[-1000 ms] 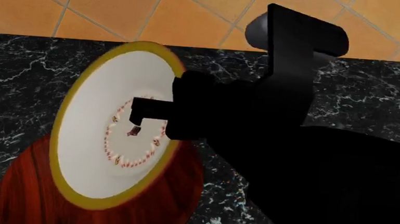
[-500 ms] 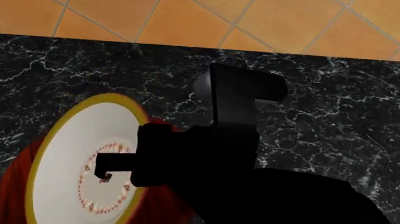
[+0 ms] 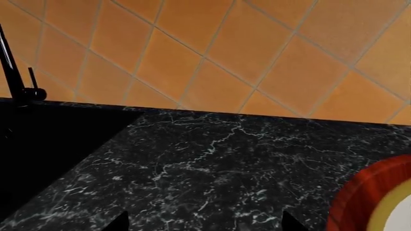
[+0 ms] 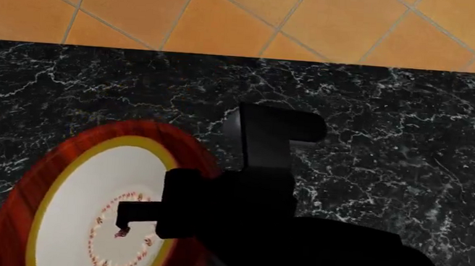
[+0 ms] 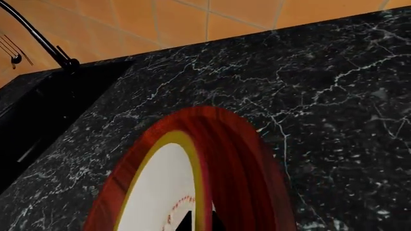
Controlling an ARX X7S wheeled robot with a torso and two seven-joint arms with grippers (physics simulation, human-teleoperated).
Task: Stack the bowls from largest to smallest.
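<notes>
The largest bowl (image 4: 80,145), glossy red-brown, stands on the black marble counter (image 4: 387,117) at the lower left of the head view. The medium bowl (image 4: 72,203), white with a yellow rim and a red dotted ring, lies inside it, steeply tilted. My right gripper (image 4: 125,225) is shut on that bowl's rim at its right side. In the right wrist view the yellow rim passes between the fingertips of the right gripper (image 5: 200,222), with the medium bowl (image 5: 160,187) inside the red-brown bowl (image 5: 237,159). My left gripper (image 3: 205,222) stands open over bare counter, left of the red-brown bowl (image 3: 366,192). The smallest bowl is out of view.
A black sink (image 3: 45,144) with a thin dark faucet (image 3: 13,62) is sunk into the counter to the left of the bowls; the faucet (image 5: 38,33) also shows in the right wrist view. An orange tiled wall (image 4: 228,15) runs behind the counter.
My right gripper has come down with the medium bowl. The bowl hung steeply tilted above the red-brown bowl; now it lies inside it, still steeply tilted.
</notes>
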